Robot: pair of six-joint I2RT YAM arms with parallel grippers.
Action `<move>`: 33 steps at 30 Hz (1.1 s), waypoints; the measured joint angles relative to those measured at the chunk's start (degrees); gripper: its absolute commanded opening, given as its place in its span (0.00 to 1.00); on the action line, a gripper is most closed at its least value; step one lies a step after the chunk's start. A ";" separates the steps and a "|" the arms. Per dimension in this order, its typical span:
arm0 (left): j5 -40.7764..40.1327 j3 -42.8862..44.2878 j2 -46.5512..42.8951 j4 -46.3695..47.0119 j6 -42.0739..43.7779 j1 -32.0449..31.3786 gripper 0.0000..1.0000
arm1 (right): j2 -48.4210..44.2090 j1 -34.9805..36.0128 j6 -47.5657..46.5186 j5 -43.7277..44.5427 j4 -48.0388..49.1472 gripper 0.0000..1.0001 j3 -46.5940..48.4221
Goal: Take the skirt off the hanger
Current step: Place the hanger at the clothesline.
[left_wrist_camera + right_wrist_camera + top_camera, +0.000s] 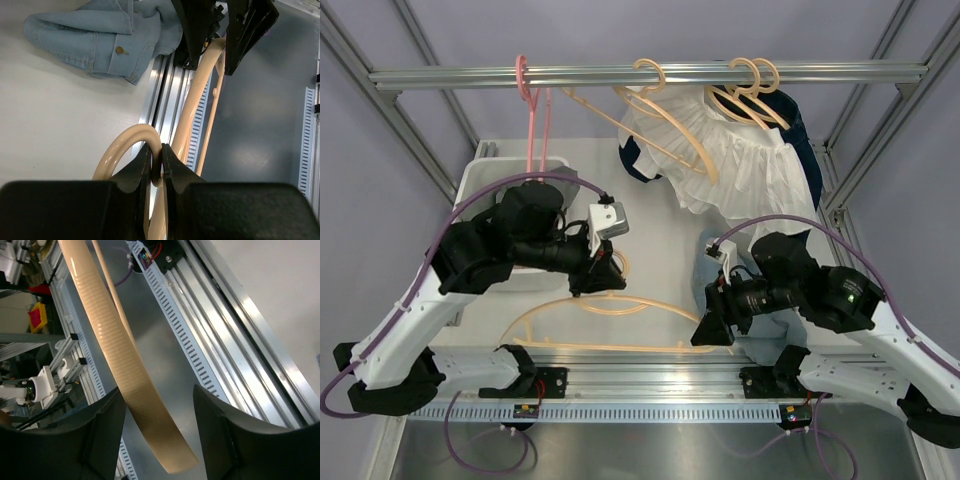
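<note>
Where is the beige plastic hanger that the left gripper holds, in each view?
Top external: beige plastic hanger, low centre.
Left wrist: its hook, bottom centre, clamped by the left gripper.
Right wrist: its broad arm, from top left to bottom centre.
Shared landmark: aluminium rail at the near table edge.

No text, brand or number can be read in any view. The small coloured sticker (528,409) on the near rail (650,412) by the left arm's base, and its twin sticker (790,416) by the right arm's base, are too small to make out. In the right wrist view, the little connector board (146,257) on the slotted rail shows coloured spots only, with no legible marking.
</note>
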 measured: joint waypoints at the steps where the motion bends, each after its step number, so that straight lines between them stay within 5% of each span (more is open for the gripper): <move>1: 0.11 0.00 0.28 0.42 -0.09 0.00 0.00 | -0.28 0.02 0.02 -1.09 0.63 0.58 -0.81; 3: 0.28 0.00 0.98 1.11 -0.17 0.00 0.00 | -0.79 0.04 0.17 -4.00 2.95 0.49 -3.26; 4: 0.48 -0.02 1.49 1.66 -0.17 0.00 0.00 | -1.07 0.07 0.24 -5.11 3.89 0.21 -4.11; 5: 0.66 -0.02 1.66 1.92 -0.17 0.00 0.00 | -1.44 0.07 0.28 -6.47 4.98 0.20 -4.98; 6: -0.50 -0.04 1.97 1.90 0.04 0.02 0.00 | -1.90 0.11 -0.57 -9.64 7.19 0.00 -5.73; 8: -0.15 -0.07 2.64 2.23 -0.70 0.37 0.00 | -2.84 0.83 0.04 -10.84 8.52 0.00 -5.62; 9: -0.17 0.11 2.75 2.60 -1.07 0.26 0.10 | -3.23 0.66 0.20 -11.15 8.28 0.00 -5.64; 11: -1.40 0.83 2.69 2.99 -1.77 -0.09 0.54 | -4.00 0.61 0.63 -10.93 8.81 0.00 -5.77; 12: -2.86 1.16 2.62 3.32 -1.92 -0.13 0.98 | -4.42 0.68 0.85 -10.78 9.14 0.00 -5.77; 16: -13.70 1.38 0.52 6.45 -7.39 -1.11 0.99 | -5.40 0.00 3.15 -3.45 8.68 0.00 -5.70; 24: -49.70 -0.52 -10.38 16.85 -15.15 -0.42 0.99 | -2.75 0.42 1.77 5.22 4.07 0.00 -0.83; 33: -70.31 -5.64 -16.90 19.85 -20.81 -0.33 0.99 | 12.22 0.46 -2.14 27.98 -2.73 0.00 23.26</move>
